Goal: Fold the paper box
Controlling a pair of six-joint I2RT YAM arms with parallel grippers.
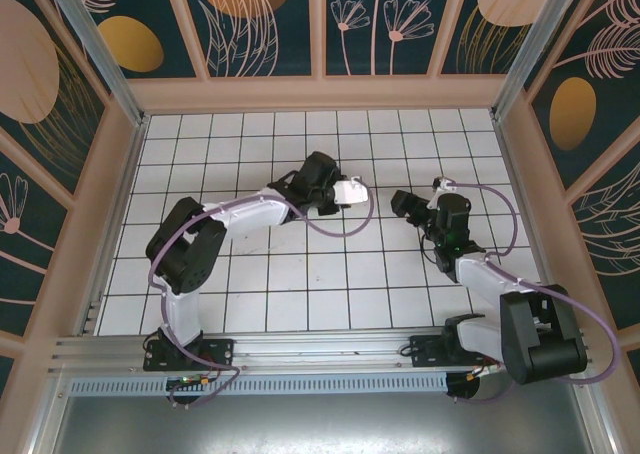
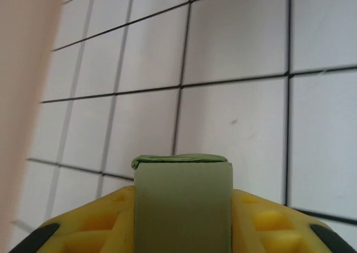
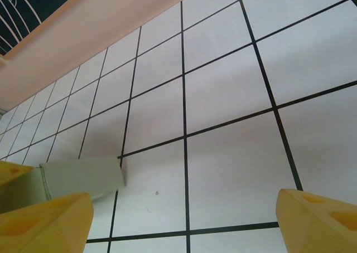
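Left end effector: clamped on one paper box | right end effector: fingers apart, empty

The paper box is seen as pale light-green thin card, folded into a box with some thickness, with a creased, darker green edge at its far end. It is clamped between the yellow fingers of the left gripper and is held out over the white tiled table, near its middle.
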